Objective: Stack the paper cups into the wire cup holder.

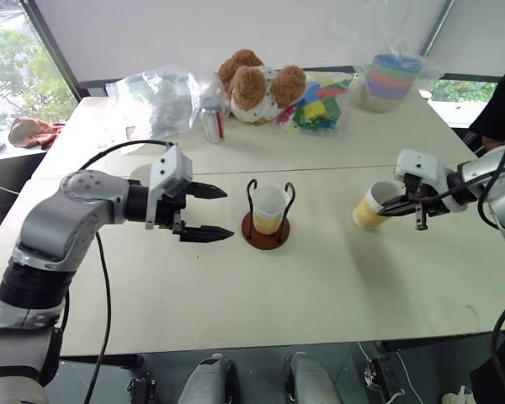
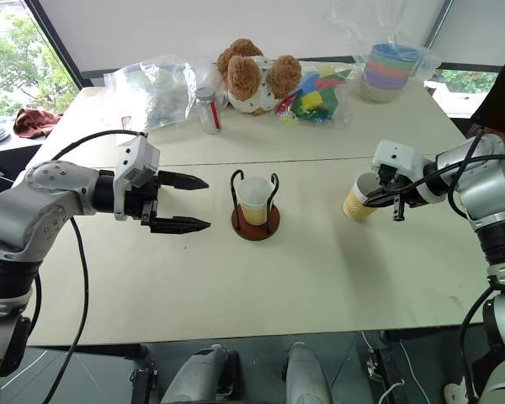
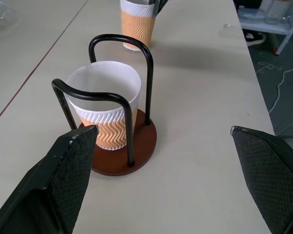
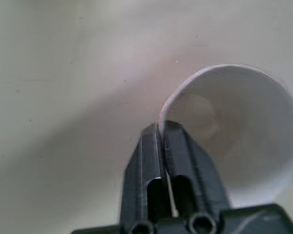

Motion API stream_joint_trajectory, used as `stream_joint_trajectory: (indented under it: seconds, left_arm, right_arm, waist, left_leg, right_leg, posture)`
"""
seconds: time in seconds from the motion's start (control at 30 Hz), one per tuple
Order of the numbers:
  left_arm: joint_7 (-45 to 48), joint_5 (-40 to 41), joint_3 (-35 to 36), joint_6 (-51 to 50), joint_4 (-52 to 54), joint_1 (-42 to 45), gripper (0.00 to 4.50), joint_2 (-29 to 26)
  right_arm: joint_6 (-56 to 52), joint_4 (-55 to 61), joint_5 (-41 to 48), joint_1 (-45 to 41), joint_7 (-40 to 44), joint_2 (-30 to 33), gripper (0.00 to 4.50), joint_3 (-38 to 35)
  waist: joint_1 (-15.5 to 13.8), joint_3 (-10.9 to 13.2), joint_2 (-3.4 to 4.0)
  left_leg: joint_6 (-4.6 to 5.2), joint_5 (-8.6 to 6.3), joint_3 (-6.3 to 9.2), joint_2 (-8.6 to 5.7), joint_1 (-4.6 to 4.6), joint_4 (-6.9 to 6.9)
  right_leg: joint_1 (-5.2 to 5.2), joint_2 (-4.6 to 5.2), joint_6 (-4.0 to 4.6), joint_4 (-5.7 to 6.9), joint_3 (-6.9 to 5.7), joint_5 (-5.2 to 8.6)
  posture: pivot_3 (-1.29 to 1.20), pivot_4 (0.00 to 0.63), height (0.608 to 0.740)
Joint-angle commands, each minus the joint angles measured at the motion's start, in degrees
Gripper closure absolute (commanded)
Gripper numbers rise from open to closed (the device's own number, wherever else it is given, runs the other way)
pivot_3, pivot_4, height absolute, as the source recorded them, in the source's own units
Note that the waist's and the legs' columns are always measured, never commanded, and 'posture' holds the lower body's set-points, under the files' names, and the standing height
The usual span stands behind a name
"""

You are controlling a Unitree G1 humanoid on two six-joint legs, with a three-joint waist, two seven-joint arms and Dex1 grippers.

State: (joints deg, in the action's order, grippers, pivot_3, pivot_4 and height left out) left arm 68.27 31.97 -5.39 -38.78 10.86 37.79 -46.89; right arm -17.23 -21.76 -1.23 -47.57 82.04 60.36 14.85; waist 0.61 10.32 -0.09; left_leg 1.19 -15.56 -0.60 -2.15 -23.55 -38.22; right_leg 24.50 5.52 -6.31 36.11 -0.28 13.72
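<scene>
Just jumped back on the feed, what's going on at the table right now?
The robot is loading paper cups into the wire cup holder. One paper cup already sits upright inside it. The right claw has pinched the rim of a second paper cup, which tilts on the table off to the robot's right of the holder. The left claw hovers open on the holder's other side, pointing at it and touching nothing.
</scene>
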Motion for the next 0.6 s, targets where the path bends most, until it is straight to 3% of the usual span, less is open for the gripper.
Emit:
stream_joint_trajectory:
  seconds: [0.03, 0.13, 0.43, 0.6]
  left_arm:
    - [0.4, -0.3, 2.0, 1.3, -0.2, 0.1, 0.00, -0.8]
    - [0.7, -0.6, 2.3, 1.6, -1.1, 0.4, 0.00, -1.4]
    - [3.6, -3.6, 2.5, 3.9, -7.2, 1.2, 0.00, -5.9]
    - [2.6, -3.4, 2.2, 3.4, -6.4, 1.7, 0.00, -4.1]
  right_arm:
    - [0.7, 0.4, -0.1, -0.8, 0.5, 0.0, 4.44, -1.5]
    - [1.6, 0.3, -0.4, -2.6, 0.5, -0.3, 4.44, -1.8]
    - [8.8, -0.7, -0.3, -28.7, 9.2, -8.0, 4.44, 0.9]
    - [3.6, 5.6, 10.7, -32.6, 10.5, -12.1, 4.44, 5.7]
  waist:
    - [0.1, 0.0, 0.00]
    - [0.1, 0.0, 0.00]
    - [0.8, 0.1, 0.18]
    - [0.0, 0.1, 0.13]
  left_leg:
    - [0.00, 0.00, 0.00, 0.00, 0.00, 0.00]
    - [0.00, 0.00, 0.00, 0.00, 0.00, 0.00]
    - [-0.02, 0.00, -0.15, 0.19, 0.10, 0.11]
    - [0.01, -0.02, -0.18, 0.06, 0.05, 0.04]
  right_leg:
    - [0.00, 0.00, 0.00, 0.00, 0.00, 0.00]
    - [0.00, 0.00, 0.00, 0.01, 0.00, 0.00]
    - [0.12, -0.19, 0.00, 0.08, 0.08, 0.00]
    - [0.04, -0.02, -0.01, 0.06, 0.08, 0.00]
  posture:
    - [0.00, 0.150, 0.740]
    - [0.00, 0.150, 0.740]
    - [0.00, 0.150, 0.740]
    - [0.00, 0.150, 0.740]
